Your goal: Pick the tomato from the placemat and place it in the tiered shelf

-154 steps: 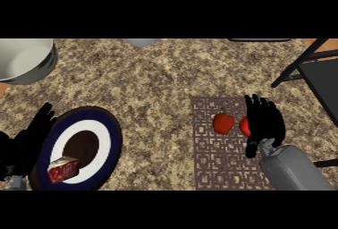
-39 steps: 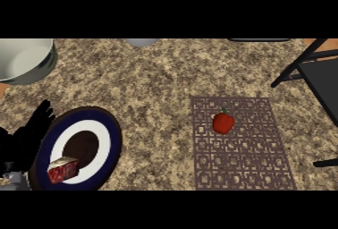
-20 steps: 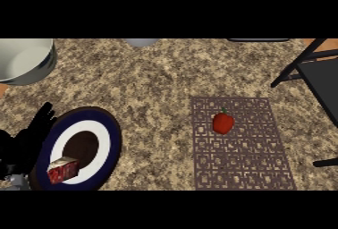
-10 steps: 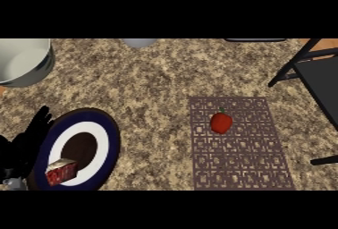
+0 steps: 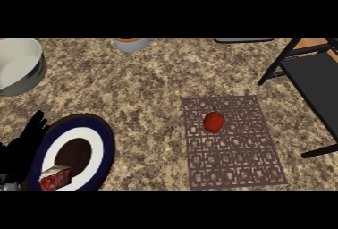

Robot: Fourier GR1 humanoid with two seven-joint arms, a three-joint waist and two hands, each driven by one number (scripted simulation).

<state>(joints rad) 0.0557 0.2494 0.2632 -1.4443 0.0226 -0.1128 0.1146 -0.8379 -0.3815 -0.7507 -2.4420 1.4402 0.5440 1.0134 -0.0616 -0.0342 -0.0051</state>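
Observation:
A red bell pepper with a small green stem lies on the upper half of the brown patterned placemat (image 5: 231, 152), right of centre. The black tiered shelf (image 5: 317, 85) stands at the right edge, its dark tier slanting down the frame. My left hand (image 5: 23, 147) rests open at the lower left edge, fingers pointing up beside the plate. It is far from the pepper. My right hand does not show.
A dark-rimmed white plate (image 5: 92, 145) at lower left carries a red box (image 5: 54, 177). A large grey-white pot (image 5: 16, 65) stands at upper left. At the top edge are a small grey cup (image 5: 132, 44) and a dark flat object (image 5: 243, 40).
My right hand, which was open beside the tomato on the placemat earliest on, has left the view. The pepper stays on the mat. The view has drifted slightly, shifting everything a little left.

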